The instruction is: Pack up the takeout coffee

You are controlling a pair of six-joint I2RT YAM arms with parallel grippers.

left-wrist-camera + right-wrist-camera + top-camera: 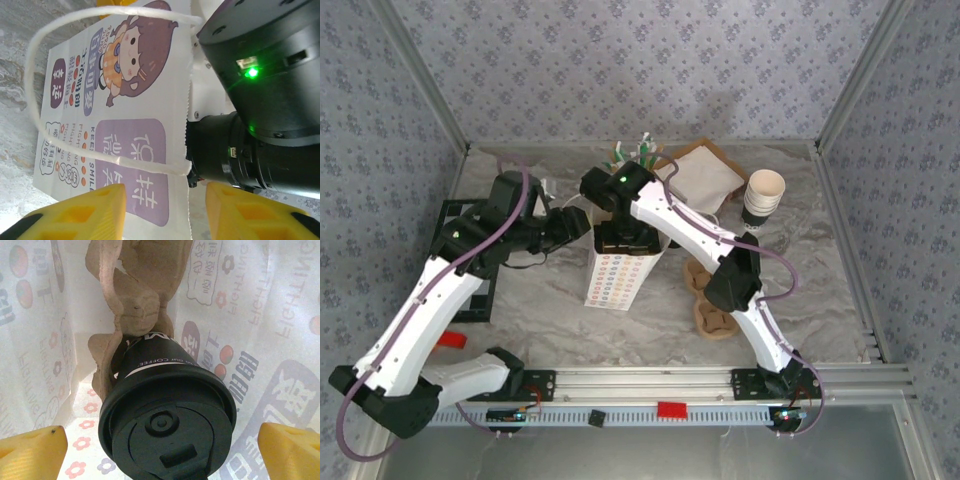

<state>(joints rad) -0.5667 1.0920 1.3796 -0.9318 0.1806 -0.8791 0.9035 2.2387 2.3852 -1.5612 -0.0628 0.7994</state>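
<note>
Black cup (167,415) in bag (240,315) | walls close | right hand (161,452) spread

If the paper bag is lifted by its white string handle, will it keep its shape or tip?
The paper bag looks thin, so its walls probably flex. The cup in the pulp carrier sits low inside, so it likely hangs bottom-heavy. The handle is thin string; it may swing.
</note>
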